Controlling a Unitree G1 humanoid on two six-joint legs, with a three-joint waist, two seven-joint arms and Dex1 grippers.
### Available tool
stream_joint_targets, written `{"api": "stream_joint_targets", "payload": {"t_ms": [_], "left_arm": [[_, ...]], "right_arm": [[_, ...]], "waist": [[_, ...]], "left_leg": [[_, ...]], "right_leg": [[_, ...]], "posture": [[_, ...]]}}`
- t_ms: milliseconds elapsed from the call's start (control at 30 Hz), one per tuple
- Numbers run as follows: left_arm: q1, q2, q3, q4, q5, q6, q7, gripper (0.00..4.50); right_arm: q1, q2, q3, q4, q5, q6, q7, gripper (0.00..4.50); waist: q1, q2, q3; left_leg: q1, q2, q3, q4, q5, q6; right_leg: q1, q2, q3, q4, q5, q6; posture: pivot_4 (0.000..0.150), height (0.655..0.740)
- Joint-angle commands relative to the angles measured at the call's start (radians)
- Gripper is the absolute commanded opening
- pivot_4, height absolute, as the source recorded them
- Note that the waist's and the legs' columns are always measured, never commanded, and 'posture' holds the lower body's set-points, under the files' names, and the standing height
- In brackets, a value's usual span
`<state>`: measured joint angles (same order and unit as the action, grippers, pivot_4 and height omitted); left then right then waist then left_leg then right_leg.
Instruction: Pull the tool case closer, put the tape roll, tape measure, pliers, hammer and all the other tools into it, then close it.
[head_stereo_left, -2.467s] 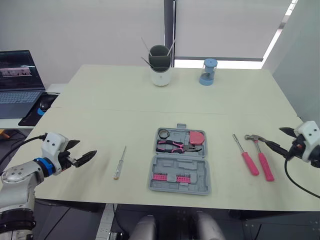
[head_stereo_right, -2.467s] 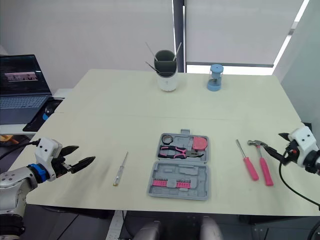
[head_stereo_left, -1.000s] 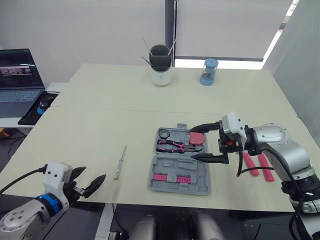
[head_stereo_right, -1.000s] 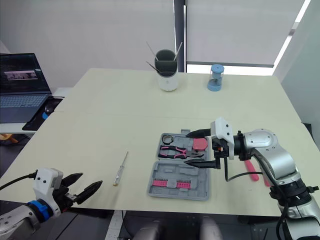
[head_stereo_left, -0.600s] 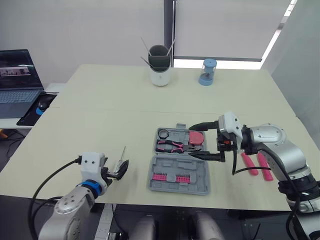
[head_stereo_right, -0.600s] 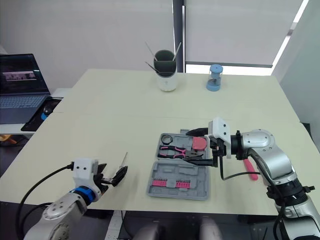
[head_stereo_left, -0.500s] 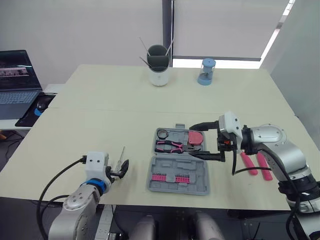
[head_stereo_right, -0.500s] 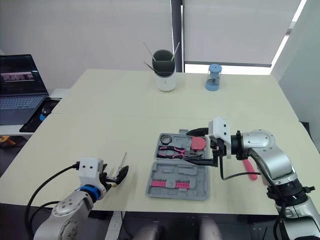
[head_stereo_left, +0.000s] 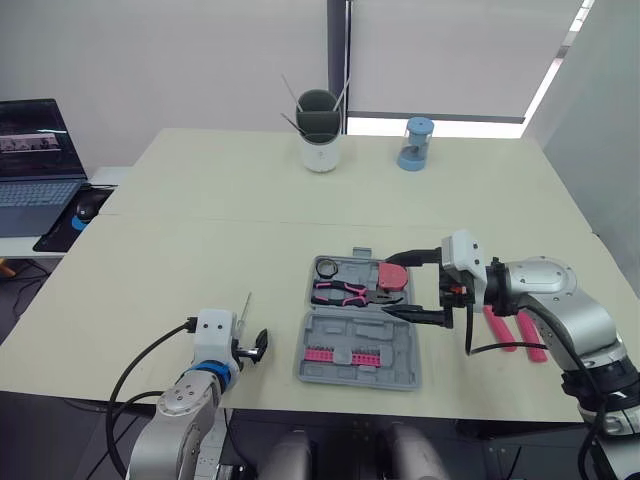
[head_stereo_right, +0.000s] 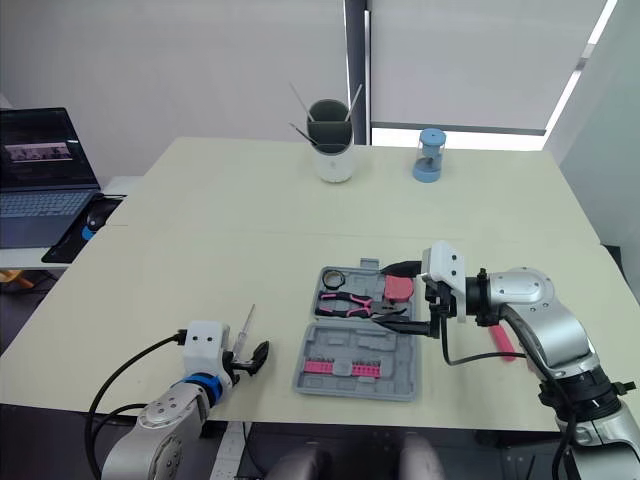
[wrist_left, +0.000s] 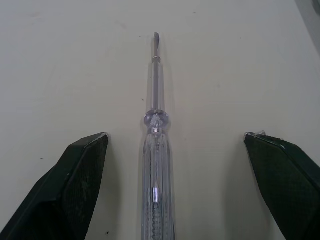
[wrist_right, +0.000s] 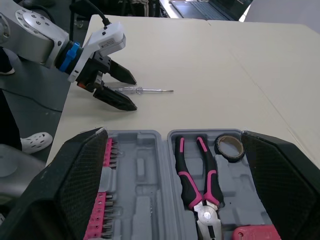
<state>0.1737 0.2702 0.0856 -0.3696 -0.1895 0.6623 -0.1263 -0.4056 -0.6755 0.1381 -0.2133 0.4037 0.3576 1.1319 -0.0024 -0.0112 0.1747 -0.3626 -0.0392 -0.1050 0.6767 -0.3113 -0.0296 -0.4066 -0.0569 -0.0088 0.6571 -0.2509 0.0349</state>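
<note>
"Left wrist view, findings?"
"Left gripper (wrist_left: 174, 140) jaws wide; clear screwdriver (wrist_left: 156, 150) lies between them on the bench (head_stereo_left: 200, 200), untouched."
"Right gripper (head_stereo_left: 388, 285)?"
"Jaws wide, over the open tool case's (head_stereo_left: 405, 376) right side; pliers (head_stereo_left: 345, 292), tape roll (head_stereo_left: 328, 267) and tape measure (head_stereo_left: 395, 272) lie inside."

right gripper (head_stereo_right: 382, 294) hovers spread over the open tool case (head_stereo_right: 385, 348) (pliers (head_stereo_right: 345, 297) inside).

No text, brand or number is proving readable. The open black laptop (head_stereo_left: 35, 150) at ten o'clock is showing screen lines too small to make out; the grey plastic tool case (head_stereo_left: 345, 328) is bearing no legible marking.
</note>
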Motion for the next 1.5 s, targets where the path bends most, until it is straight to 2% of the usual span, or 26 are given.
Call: {"api": "stream_joint_targets", "payload": {"t_ms": [33,267,400,800,867,1033,1300,1433,1500], "left_arm": [[0.006,0.005,0.010,-0.003,0.012,-0.006,-0.005,3.57],[-0.009,0.017,0.016,0.016,0.018,0.000,-0.014,1.28],[-0.021,0.025,0.016,0.045,0.028,-0.017,-0.021,0.25],[-0.030,0.062,0.021,0.055,0.031,-0.012,-0.039,0.22],[-0.031,0.062,0.021,0.054,0.031,-0.011,-0.040,0.95],[-0.052,0.050,0.027,0.064,0.041,-0.004,-0.019,2.44],[-0.055,0.039,0.026,0.061,0.035,0.012,-0.024,2.44],[-0.056,0.035,0.028,0.063,0.033,0.008,-0.030,1.70],[-0.058,0.039,0.029,0.072,0.035,-0.001,-0.037,1.17]], "right_arm": [[0.003,-0.010,-0.032,-0.052,0.012,-0.008,-0.007,4.50],[0.014,-0.008,-0.027,-0.068,0.015,-0.003,-0.014,4.50],[0.017,-0.007,-0.022,-0.071,0.015,-0.003,-0.018,4.50],[0.017,-0.007,-0.023,-0.059,0.008,-0.014,-0.022,4.50],[0.018,-0.008,-0.024,-0.057,0.007,-0.017,-0.021,4.50],[0.016,-0.007,-0.021,-0.049,-0.001,-0.025,-0.021,4.50],[0.013,-0.002,-0.019,-0.046,-0.008,-0.030,-0.022,4.50],[0.009,-0.002,-0.020,-0.043,-0.008,-0.030,-0.022,4.50],[0.010,-0.001,-0.020,-0.044,-0.007,-0.028,-0.024,4.50]], "waist": [[0.000,0.000,0.000],[0.001,0.000,0.000],[0.001,0.000,0.000],[0.000,0.000,0.000],[0.000,0.000,0.000],[0.002,0.000,0.000],[0.002,0.000,0.000],[0.002,0.000,0.000],[0.002,0.000,0.000]], "left_leg": [[0.000,0.000,0.000,0.000,0.000,0.000],[0.000,0.000,0.000,0.000,0.000,0.000],[0.000,0.000,0.000,0.000,0.000,0.000],[0.000,0.000,0.000,0.000,0.000,0.000],[0.000,0.000,0.000,0.000,0.000,0.000],[0.000,0.000,0.000,0.000,0.000,0.000],[0.000,0.000,-0.001,0.000,0.000,0.000],[0.000,0.000,0.000,0.000,0.000,0.000],[0.000,0.000,-0.001,0.000,0.000,0.000]], "right_leg": [[0.000,0.000,0.000,0.000,0.000,0.000],[0.000,0.000,0.000,0.000,0.000,0.000],[0.000,0.000,-0.001,0.000,0.000,0.000],[0.000,0.000,-0.001,0.000,0.000,0.000],[0.000,0.000,0.000,0.000,0.000,0.000],[0.000,0.000,-0.001,0.000,0.000,0.000],[0.000,0.000,-0.001,0.000,0.000,0.000],[0.000,0.000,-0.001,0.000,0.000,0.000],[0.000,0.000,-0.001,0.000,0.000,0.000]], "posture": [[0.150,0.7400],[0.150,0.7400],[0.150,0.7400],[0.150,0.7400],[0.150,0.7400],[0.150,0.7400],[0.150,0.7400],[0.150,0.7400],[0.150,0.7400]]}}
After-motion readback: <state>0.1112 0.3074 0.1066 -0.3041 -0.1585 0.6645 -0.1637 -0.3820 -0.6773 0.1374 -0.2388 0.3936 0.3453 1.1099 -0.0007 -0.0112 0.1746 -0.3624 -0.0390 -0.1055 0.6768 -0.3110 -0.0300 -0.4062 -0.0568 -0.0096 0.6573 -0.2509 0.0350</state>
